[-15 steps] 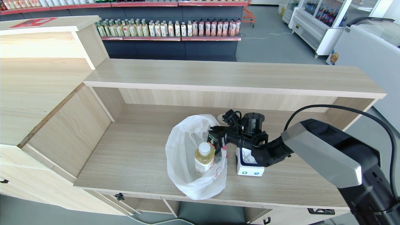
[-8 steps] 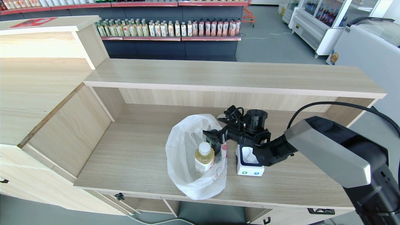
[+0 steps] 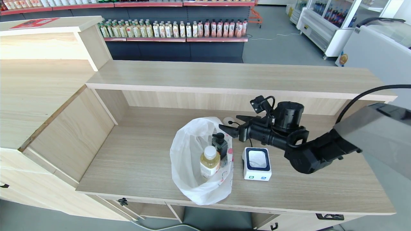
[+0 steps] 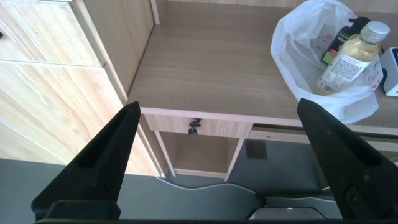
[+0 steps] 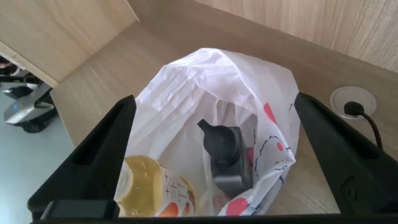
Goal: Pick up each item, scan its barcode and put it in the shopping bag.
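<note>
A white shopping bag (image 3: 188,154) stands open on the lower counter. Inside it are a yellowish drink bottle (image 3: 209,162) with a white cap and a dark pump bottle (image 3: 220,143), both upright. The same bag (image 5: 205,99), pump bottle (image 5: 225,154) and drink bottle (image 5: 152,193) show in the right wrist view. My right gripper (image 3: 229,126) hangs open and empty just above the bag's far right rim. The white barcode scanner (image 3: 257,163) lies right of the bag. My left gripper (image 4: 217,155) is open, high in front of the counter, away from the bag (image 4: 314,56).
The raised counter shelf (image 3: 240,78) runs behind the work area, with a wooden side wall (image 3: 70,134) at the left. A cable grommet (image 3: 229,121) with a plug sits in the counter behind the bag. Bare counter lies left of the bag and right of the scanner.
My right gripper let go of the dark pump bottle in the bag, opened, and drew back up and to the right, uncovering the scanner.
</note>
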`<state>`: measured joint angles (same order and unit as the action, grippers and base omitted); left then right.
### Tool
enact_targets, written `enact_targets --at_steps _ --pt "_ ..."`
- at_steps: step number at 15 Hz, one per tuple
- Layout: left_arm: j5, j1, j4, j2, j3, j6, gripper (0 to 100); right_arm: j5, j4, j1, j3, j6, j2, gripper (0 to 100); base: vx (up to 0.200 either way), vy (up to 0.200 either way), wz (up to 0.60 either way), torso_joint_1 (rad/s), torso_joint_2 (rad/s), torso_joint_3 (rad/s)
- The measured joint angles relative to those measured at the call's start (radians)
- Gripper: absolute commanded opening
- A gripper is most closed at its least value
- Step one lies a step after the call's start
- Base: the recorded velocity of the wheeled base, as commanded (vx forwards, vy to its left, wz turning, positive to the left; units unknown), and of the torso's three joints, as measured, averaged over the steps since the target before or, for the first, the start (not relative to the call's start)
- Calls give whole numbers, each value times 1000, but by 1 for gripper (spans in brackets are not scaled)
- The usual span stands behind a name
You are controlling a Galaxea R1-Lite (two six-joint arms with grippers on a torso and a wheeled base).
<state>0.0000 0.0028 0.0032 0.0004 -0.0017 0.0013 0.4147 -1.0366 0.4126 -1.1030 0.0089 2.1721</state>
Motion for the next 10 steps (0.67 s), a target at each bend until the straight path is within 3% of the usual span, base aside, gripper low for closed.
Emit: enact_targets --at_steps 4,7,10 --pt "0 0 0 0 0 0 100 -127 66 -14 361 -9 -383 100 0 0 0 0 0 0" --pt "0 0 0 0 0 -1 100 -349 207 -10 624 -30 -710 100 0 0 0 0 0 0" --pt "0 0 0 0 0 -1 100 -555 432 -18 766 -36 -1013 100 0 0 0 0 0 0"
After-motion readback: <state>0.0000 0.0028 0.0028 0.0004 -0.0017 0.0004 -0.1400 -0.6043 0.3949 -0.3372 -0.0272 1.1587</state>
